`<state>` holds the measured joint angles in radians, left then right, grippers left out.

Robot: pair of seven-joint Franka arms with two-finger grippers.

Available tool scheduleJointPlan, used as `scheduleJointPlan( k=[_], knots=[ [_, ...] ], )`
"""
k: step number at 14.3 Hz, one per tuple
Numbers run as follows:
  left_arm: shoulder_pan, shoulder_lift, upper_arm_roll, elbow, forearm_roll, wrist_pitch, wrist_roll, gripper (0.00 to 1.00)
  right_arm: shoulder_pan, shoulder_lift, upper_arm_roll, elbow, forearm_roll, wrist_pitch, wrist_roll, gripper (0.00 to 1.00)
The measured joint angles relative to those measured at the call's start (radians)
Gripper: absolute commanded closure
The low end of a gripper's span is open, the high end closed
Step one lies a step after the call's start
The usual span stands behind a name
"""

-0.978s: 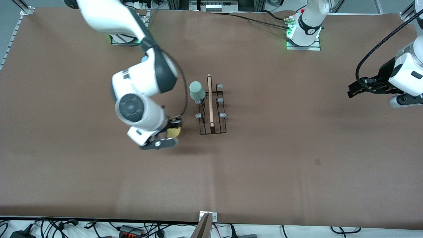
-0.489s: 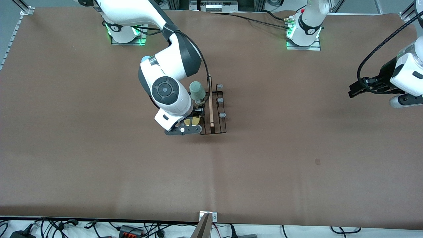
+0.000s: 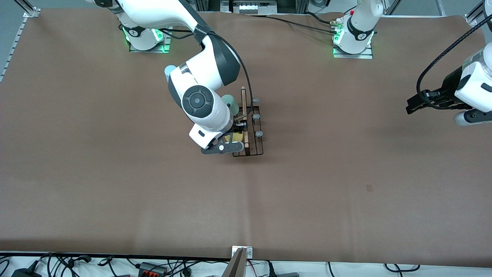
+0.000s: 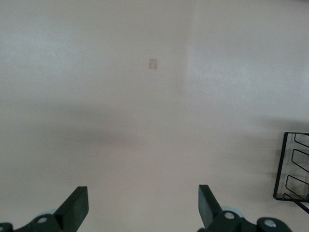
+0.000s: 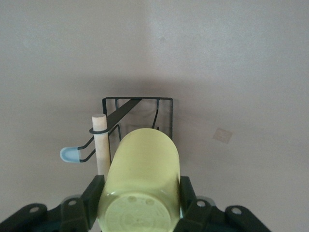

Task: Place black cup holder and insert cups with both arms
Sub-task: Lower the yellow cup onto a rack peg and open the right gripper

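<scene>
Black cup holder stands upright near the middle of the table, its wooden rod handle running toward and away from the front camera, and a pale green cup already sits on a prong on the side toward the right arm's end, at the end farther from the camera. Your right claw is over the holder's nearer end, on that same side of the handle, closed on a yellow cup gripped across its body; in the right wrist view the cup lies just beside the handle, with one grey-blue prong cap showing past it. You are, I judge, in the middle of seating this second cup. The prong it is meant for is hidden by the cup and the claw, so you cannot confirm the alignment from here. The next move calls for lining the cup's mouth up with a free prong, easing it on without knocking the handle or shifting the light wire frame, then letting go. Your left claw waits over the bare table at the left arm's end, well apart from the holder, fingers spread wide and holding nothing.
</scene>
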<state>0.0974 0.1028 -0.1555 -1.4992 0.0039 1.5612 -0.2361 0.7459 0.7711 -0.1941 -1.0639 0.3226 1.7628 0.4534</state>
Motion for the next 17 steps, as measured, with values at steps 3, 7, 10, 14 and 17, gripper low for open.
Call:
scheduleJointPlan(
  k=[3, 7, 10, 14, 17],
  knots=[
    [0.005, 0.000, 0.000, 0.000, 0.000, -0.001, 0.000, 0.00, 0.000, 0.014, -0.003, -0.001, 0.000, 0.000, 0.000, 0.82],
    [0.005, 0.000, 0.000, 0.000, 0.000, -0.001, 0.000, 0.00, 0.000, 0.030, -0.004, -0.001, -0.006, 0.003, 0.000, 0.82],
    [0.005, 0.000, 0.000, 0.000, 0.000, -0.001, 0.000, 0.00, 0.000, 0.039, -0.005, -0.008, -0.006, 0.006, 0.000, 0.81],
    [0.005, 0.000, 0.000, 0.000, 0.000, -0.001, 0.000, 0.00, -0.001, 0.067, -0.005, -0.011, -0.006, 0.040, 0.000, 0.80],
    [0.005, 0.000, 0.000, 0.000, 0.000, -0.001, 0.000, 0.00, -0.001, 0.081, -0.005, -0.011, -0.006, 0.061, 0.001, 0.12]
  ],
)
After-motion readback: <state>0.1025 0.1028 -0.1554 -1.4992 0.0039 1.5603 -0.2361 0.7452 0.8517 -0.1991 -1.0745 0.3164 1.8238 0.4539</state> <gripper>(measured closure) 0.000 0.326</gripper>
